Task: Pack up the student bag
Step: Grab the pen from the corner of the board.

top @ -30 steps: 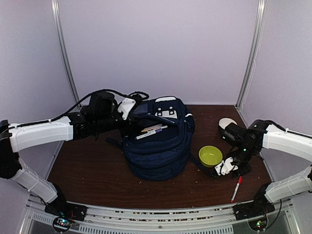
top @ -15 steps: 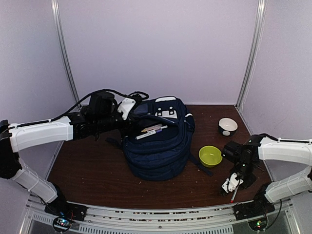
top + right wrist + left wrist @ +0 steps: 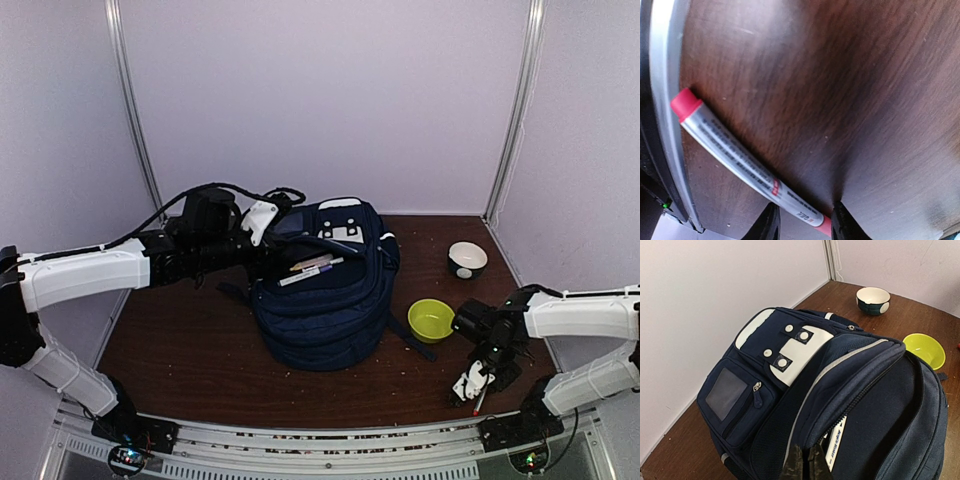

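Far left: pinches the upper rim of the student bag (image 3: 865,405) with the left gripper (image 3: 803,460), black fingertips pressed tight together on navy fabric edged with a light-grey band. Sits slumped and rounded at mid-table, mouth gaping, on the dark wood-grain table (image 3: 190,350). Shows soft woven cloth, a smooth white panel with four round snaps, a small front pocket with a clear window and a zip pull. Carries slim white pens (image 3: 312,267) slanting out of the open compartment.

Further right, near the bag's base: a glossy lime-green bowl (image 3: 431,320), round and shallow. Behind it, well apart: a smaller bowl (image 3: 467,258), white inside, dark outside with pale spots.

Far right, by the near edge: straddles the lower end of a silvery marker (image 3: 735,160) with the right gripper (image 3: 802,225), jaws partly open, black fingertips down at the wood on either side of the barrel. Lies flat, cylindrical, printed, red end plug toward the curved metal rail (image 3: 660,100).
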{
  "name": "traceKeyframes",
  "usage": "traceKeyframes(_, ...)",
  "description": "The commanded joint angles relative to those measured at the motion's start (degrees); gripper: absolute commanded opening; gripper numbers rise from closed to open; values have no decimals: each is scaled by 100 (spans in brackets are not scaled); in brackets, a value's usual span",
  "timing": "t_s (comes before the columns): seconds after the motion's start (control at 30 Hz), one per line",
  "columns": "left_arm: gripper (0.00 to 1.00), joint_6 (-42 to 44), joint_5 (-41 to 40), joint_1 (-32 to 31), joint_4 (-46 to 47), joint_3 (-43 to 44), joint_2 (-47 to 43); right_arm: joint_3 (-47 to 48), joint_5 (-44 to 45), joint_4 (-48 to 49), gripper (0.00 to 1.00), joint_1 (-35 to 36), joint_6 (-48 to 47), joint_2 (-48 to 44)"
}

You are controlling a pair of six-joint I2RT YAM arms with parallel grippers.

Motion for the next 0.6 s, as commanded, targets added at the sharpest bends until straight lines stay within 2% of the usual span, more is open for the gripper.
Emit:
traceKeyframes(0.0,0,-39,-181,133,491,123,-243,-287,199,524,35,37,-95,31)
traceKeyframes(0.3,0,-65,-168,133,525,90,-270,-32,-324,974,24,88,304,356)
traceKeyframes(0.57,0,-40,-198,128,485,66,-340,544,-914,1163,23,365,1030,909)
